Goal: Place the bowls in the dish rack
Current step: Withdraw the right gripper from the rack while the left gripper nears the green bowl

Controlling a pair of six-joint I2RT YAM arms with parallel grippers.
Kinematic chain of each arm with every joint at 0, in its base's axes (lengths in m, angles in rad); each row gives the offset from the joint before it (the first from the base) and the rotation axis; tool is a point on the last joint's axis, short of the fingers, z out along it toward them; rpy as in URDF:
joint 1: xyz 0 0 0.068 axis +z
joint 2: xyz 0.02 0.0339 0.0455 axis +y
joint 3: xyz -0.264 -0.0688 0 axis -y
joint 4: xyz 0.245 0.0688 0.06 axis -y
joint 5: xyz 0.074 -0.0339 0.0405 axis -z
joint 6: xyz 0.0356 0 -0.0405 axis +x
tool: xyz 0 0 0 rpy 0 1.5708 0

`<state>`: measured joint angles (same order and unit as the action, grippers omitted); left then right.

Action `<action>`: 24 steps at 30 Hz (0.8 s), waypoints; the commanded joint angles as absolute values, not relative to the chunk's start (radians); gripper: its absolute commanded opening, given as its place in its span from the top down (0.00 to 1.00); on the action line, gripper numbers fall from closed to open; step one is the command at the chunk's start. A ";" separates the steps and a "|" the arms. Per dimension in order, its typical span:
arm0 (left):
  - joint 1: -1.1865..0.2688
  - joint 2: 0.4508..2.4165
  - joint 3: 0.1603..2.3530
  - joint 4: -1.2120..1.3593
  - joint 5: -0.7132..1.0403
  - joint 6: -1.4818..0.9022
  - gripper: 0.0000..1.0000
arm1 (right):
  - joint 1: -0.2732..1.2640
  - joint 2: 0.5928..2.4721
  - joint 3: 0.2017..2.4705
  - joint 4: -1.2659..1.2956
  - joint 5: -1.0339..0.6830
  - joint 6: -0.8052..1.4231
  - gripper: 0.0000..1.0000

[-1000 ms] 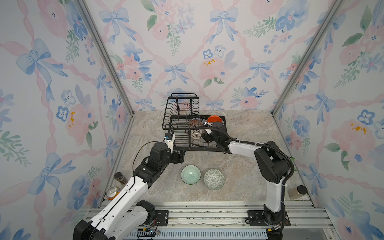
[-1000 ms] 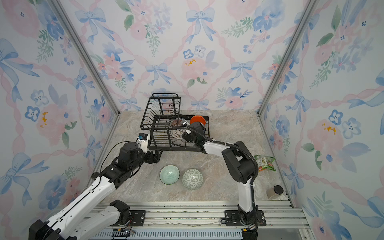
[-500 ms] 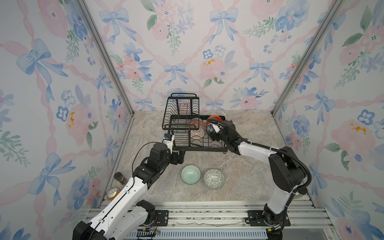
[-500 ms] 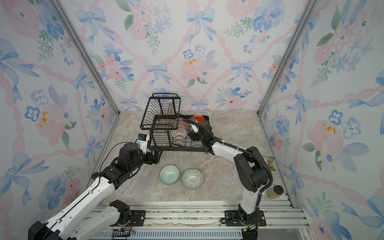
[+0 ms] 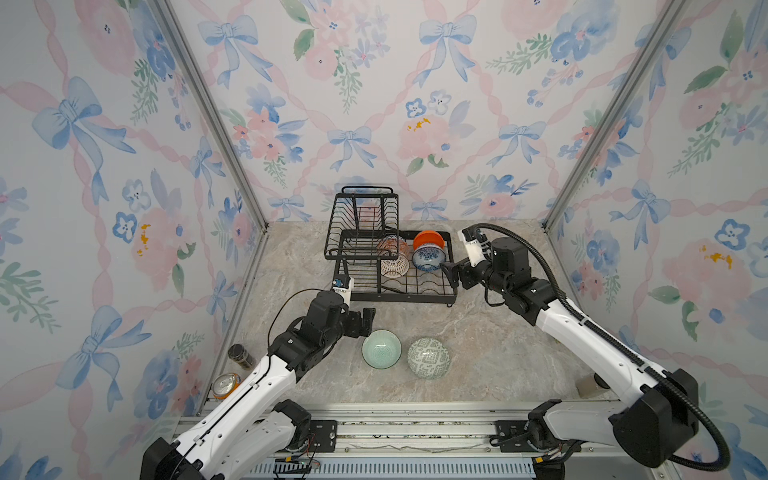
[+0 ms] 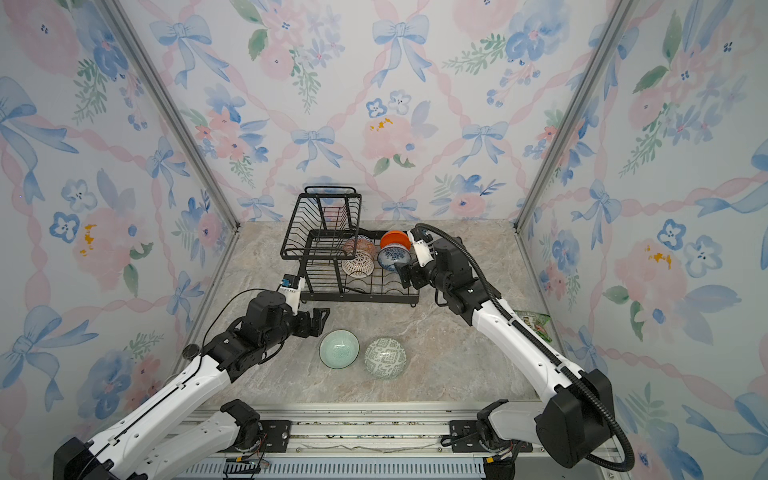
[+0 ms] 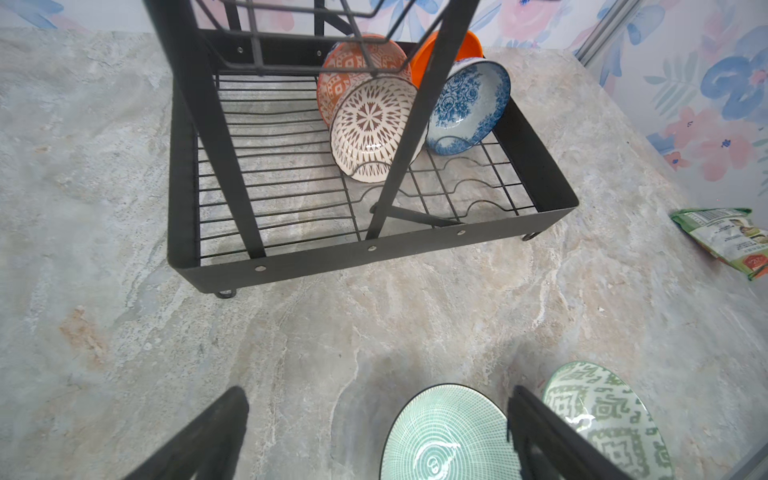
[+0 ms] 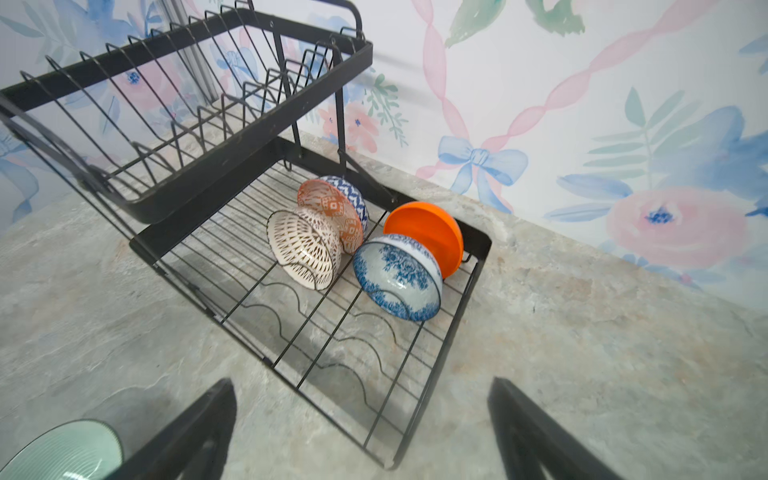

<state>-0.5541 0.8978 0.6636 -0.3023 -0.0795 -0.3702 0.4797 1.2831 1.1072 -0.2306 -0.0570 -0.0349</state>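
The black dish rack (image 5: 399,294) stands at the back of the table. In its low tray four bowls stand on edge: plain orange (image 5: 428,240), blue floral (image 8: 399,276), white with brown lattice (image 7: 370,129) and red-orange patterned (image 8: 332,208). Two more bowls, pale mint (image 5: 381,349) and grey-green geometric (image 5: 429,358), sit upright on the table in front. My left gripper (image 7: 378,397) hangs open and empty just left of the mint bowl. Off the rack's right front corner my right gripper (image 8: 361,386) is open and empty.
The rack's raised basket tier (image 5: 363,224) overhangs the tray's left part. A can (image 5: 225,384) and a dark jar (image 5: 240,356) stand by the left wall. A green snack bag (image 6: 534,324) lies near the right wall.
My right gripper has drawn back to the right, out of the rack's tray, still open. The left arm has moved slightly toward the mint bowl; the two bowls on the table have not moved.
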 commanded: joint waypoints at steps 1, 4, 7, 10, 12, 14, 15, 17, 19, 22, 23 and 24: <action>-0.583 0.914 0.673 -0.345 -0.120 -0.413 0.02 | 0.484 1.286 1.168 -0.478 -0.094 0.042 0.03; -0.614 0.917 0.663 -0.354 -0.120 -0.426 0.02 | 0.486 1.290 1.187 -0.574 -0.138 0.035 0.03; -0.621 0.918 0.636 -0.360 -0.100 -0.447 0.02 | 0.482 1.279 1.159 -0.582 -0.140 0.028 0.03; -0.630 0.916 0.605 -0.373 -0.088 -0.482 0.02 | 0.482 1.284 1.171 -0.615 -0.152 0.022 0.03; -0.635 0.910 0.579 -0.374 -0.090 -0.498 0.02 | 0.482 1.281 1.165 -0.602 -0.156 0.017 0.03; -0.635 0.908 0.560 -0.377 -0.089 -0.517 0.02 | 0.482 1.287 1.166 -0.583 -0.165 0.020 0.03; -0.636 0.908 0.556 -0.383 -0.090 -0.529 0.02 | 0.482 1.296 1.175 -0.586 -0.173 0.021 0.03; -0.640 0.907 0.548 -0.387 -0.088 -0.546 0.02 | 0.484 1.314 1.202 -0.606 -0.189 0.012 0.03; -0.643 0.907 0.535 -0.394 -0.087 -0.561 0.02 | 0.486 1.322 1.200 -0.599 -0.190 0.009 0.03; -0.650 0.911 0.515 -0.398 -0.075 -0.592 0.02 | 0.485 1.336 1.200 -0.600 -0.191 0.012 0.03; -0.654 0.914 0.509 -0.399 -0.072 -0.602 0.02 | 0.486 1.340 1.199 -0.604 -0.193 0.009 0.03; -0.660 0.918 0.503 -0.399 -0.069 -0.607 0.02 | 0.486 1.340 1.193 -0.603 -0.192 0.008 0.03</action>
<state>-0.6479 0.9138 0.5278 -0.3737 -0.0879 -0.5629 0.4797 1.3293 1.1702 -0.5735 -0.1764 0.0113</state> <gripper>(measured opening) 0.980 0.967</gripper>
